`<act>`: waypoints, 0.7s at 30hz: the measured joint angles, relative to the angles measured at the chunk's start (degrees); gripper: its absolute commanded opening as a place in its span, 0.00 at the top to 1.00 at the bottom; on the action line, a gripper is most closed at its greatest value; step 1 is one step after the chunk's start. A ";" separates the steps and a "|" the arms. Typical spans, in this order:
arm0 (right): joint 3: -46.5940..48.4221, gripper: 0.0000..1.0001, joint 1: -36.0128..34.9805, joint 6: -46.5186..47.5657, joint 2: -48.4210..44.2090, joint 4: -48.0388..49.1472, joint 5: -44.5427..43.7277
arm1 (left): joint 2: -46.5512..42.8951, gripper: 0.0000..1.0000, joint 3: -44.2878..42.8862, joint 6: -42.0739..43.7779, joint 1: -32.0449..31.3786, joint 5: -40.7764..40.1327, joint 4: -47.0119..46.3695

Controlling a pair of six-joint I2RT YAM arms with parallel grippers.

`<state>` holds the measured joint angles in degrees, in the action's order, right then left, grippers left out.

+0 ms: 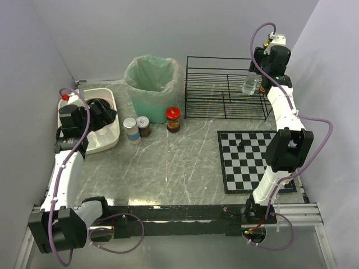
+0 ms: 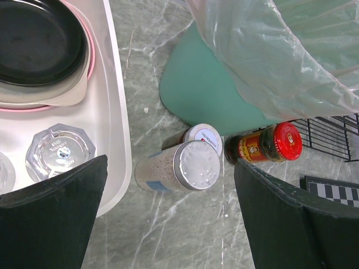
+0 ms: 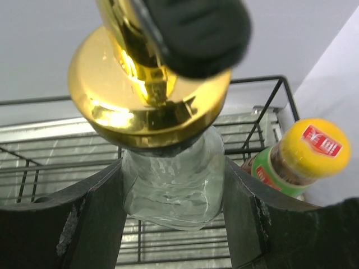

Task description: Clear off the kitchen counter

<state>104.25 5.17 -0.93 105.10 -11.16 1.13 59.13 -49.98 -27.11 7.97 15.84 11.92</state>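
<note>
Right end effector (image 3: 173, 171) clamps gold-capped bottle (image 3: 168, 193) over wire rack (image 1: 216, 58), back right corner. Left end effector (image 2: 171, 185) agape above white tub (image 2: 118, 123) rim and jars (image 2: 190, 165). Bench (image 1: 179, 162) underlies all; open marble between jars and checkered mat (image 1: 252, 162).

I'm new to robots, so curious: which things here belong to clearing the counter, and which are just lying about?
Job: kitchen counter, silver-lidded shaker, white-lidded jar, red-lidded jar, pump bottle held over the wire rack.
Probably just lying about: green bin, checkered mat, white tub.
</note>
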 measured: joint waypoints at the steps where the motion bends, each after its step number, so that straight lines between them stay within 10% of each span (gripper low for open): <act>1: -0.13 1.00 0.02 0.00 0.00 0.61 -0.13 | 0.00 0.01 0.00 0.02 0.00 0.00 0.00; 8: -1.64 1.00 0.35 1.11 0.00 3.10 -1.29 | 0.00 0.01 0.00 0.07 -0.09 0.00 0.00; 13: -1.75 0.61 0.61 1.44 0.00 3.45 -1.31 | 0.02 0.01 0.00 0.07 -0.09 0.00 0.00; 21: -2.38 0.35 0.61 1.51 0.00 4.28 -1.05 | 0.24 0.01 0.00 0.07 -0.09 0.00 -0.02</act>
<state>101.86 5.78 0.58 105.10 -6.87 0.08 59.37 -49.98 -27.05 7.88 15.84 11.90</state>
